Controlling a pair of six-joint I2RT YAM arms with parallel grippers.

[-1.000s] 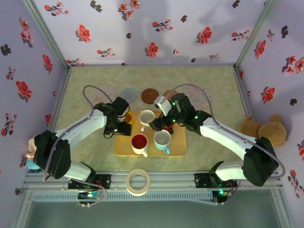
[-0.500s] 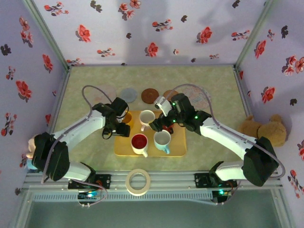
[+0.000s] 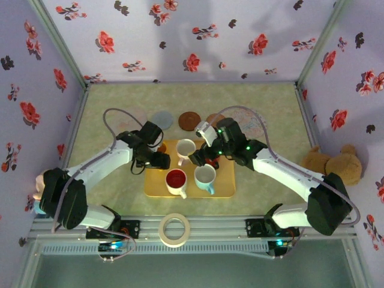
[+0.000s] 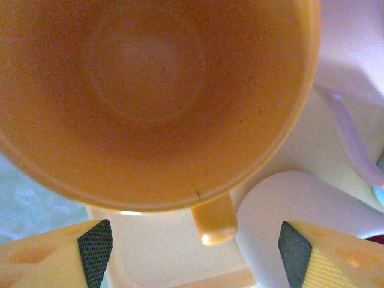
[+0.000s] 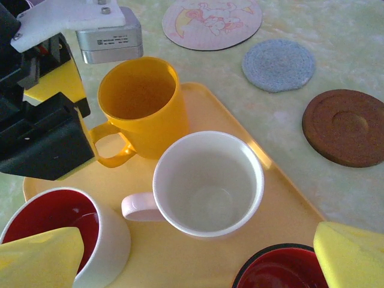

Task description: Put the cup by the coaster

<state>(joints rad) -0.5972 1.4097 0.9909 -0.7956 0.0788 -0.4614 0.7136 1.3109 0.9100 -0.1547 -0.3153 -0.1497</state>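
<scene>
Currently the yellow cup [image 5: 138, 102] stands upright at the far left corner of the tray [image 5: 282, 204], just beside the white cup [image 5: 207, 183]. The left gripper [image 4: 195, 249] hangs over its handle [image 4: 216, 222], fingers spread, gripping nothing. The right gripper [image 5: 195, 255] hovers over the tray, spread wide. Several coasters [image 5: 279, 65] lie beyond the tray's far edge

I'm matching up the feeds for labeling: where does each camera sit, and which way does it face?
Top external: above and behind the bases, looking down on the tray and coasters; left arm and right arm show.
Left wrist: on the left arm, looking straight down into the orange cup; left fingers at the bottom corners.
Right wrist: on the right arm, angled down across the tray toward the coasters; right fingers at the bottom corners.
Shared: both wrist views show the orange cup.
</scene>
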